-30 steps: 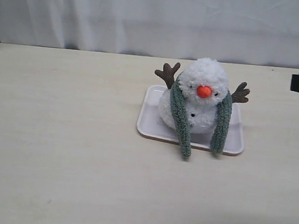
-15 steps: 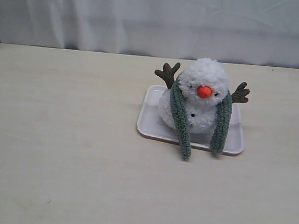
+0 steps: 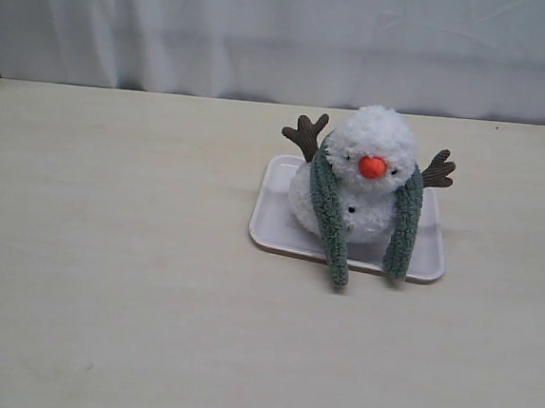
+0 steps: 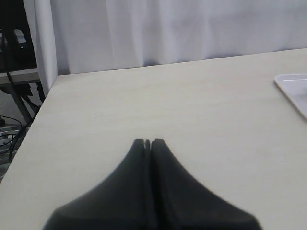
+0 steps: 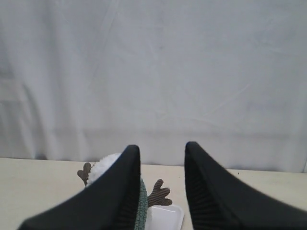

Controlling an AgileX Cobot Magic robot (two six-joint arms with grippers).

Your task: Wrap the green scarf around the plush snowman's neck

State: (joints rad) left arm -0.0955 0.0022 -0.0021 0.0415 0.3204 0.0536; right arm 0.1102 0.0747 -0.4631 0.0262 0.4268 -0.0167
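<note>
Exterior view: plush snowman (image 3: pixel 361 191) sits on pale tray (image 3: pixel 273 219).

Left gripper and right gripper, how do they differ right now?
The left gripper has its jaws pressed together; the right gripper has its jaws apart. The left gripper is well off to the left of the tray; the right gripper points toward the plush snowman. Both hold nothing.

A lab-like test setup: pale table (image 3: pixel 102 294), white curtain (image 3: pixel 268 32) backdrop, cables (image 4: pixel 9 136) alongside.
</note>
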